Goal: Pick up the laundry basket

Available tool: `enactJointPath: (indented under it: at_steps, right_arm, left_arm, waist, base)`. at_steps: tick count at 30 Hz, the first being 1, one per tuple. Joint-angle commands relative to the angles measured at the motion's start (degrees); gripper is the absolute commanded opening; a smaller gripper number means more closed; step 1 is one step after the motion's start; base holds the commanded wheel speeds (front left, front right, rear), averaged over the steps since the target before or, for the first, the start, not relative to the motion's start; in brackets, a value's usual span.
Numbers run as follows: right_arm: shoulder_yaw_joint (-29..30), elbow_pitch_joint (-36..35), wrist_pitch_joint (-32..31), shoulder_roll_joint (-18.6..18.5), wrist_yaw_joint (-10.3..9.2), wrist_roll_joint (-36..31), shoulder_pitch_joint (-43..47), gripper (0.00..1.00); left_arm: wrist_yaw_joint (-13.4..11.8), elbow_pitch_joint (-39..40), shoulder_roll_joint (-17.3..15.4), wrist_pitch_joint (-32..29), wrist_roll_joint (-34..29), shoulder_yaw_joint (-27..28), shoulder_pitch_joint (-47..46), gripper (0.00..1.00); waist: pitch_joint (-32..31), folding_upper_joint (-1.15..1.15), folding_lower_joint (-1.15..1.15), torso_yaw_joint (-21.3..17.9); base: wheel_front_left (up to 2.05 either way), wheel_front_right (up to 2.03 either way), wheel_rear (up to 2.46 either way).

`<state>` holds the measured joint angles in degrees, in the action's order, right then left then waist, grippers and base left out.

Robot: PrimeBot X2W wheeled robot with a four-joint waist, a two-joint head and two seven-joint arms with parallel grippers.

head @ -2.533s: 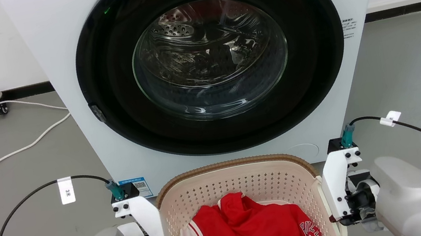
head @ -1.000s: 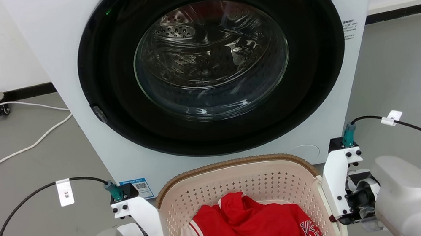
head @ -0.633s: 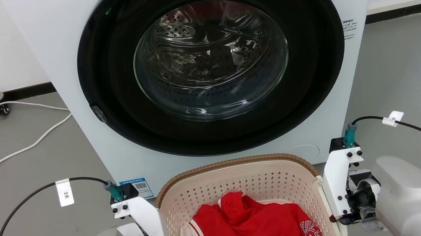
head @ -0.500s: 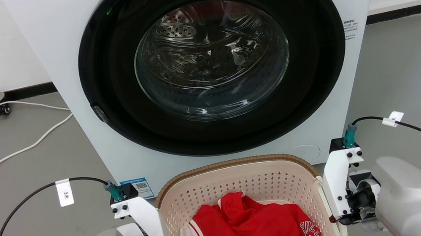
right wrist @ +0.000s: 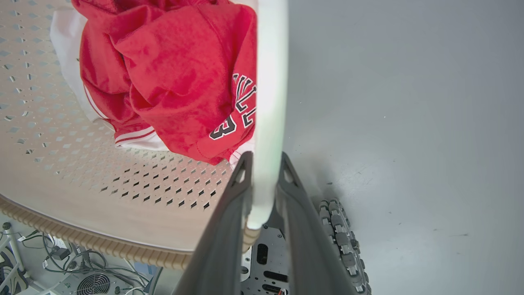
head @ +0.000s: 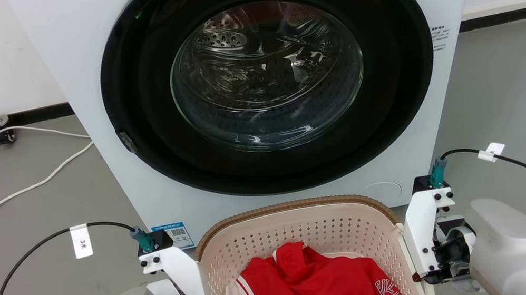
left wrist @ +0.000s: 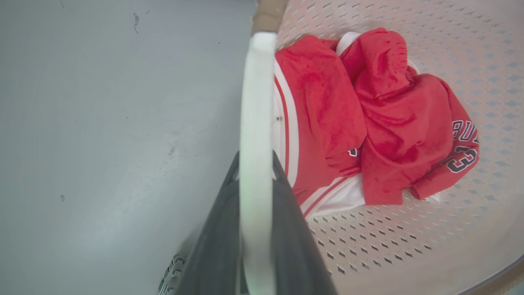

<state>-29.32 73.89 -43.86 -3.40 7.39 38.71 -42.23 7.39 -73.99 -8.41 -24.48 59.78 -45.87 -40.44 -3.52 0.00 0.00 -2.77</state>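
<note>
Where the grey floor point(head: 515, 89) meets the front of the washer point(head: 266, 72), the basket point(head: 298, 227) is just before it, centred under its round glass door, with a crumpled red jersey point(head: 318, 287) inside. The left tool point(left wrist: 256, 159) is clamped on the basket's white left handle point(left wrist: 254, 94), one dark finger pressed to each face of the strip. The right tool point(right wrist: 264, 157) is clamped on the white right handle point(right wrist: 270, 82) the same way, and both tools are about equally near the washer; whether the basket rests on the floor cannot be told.
</note>
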Motion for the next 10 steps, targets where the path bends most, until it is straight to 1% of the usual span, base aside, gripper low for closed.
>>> enactJointPath:
  at_steps: [1, 10]
  right_arm:
    - [0.1, -0.1, 0.0, 0.6, 0.19, -0.4, 0.6, 0.0]
    - [0.5, -0.1, -0.1, 0.8, 0.19, -0.7, 0.8, 0.0]
  left_arm:
    - [0.2, 0.3, 0.3, 0.5, 0.6, 0.0, -0.1, 0.0]
    - [0.2, 0.3, 0.3, 0.5, 1.1, -0.5, 0.2, 0.0]
  waist:
    - [0.0, 0.0, 0.0, -0.1]
    - [-0.1, 0.0, 0.0, -0.1]
  base:
    - [0.0, 0.0, 0.0]
    - [0.0, 0.0, 0.0]
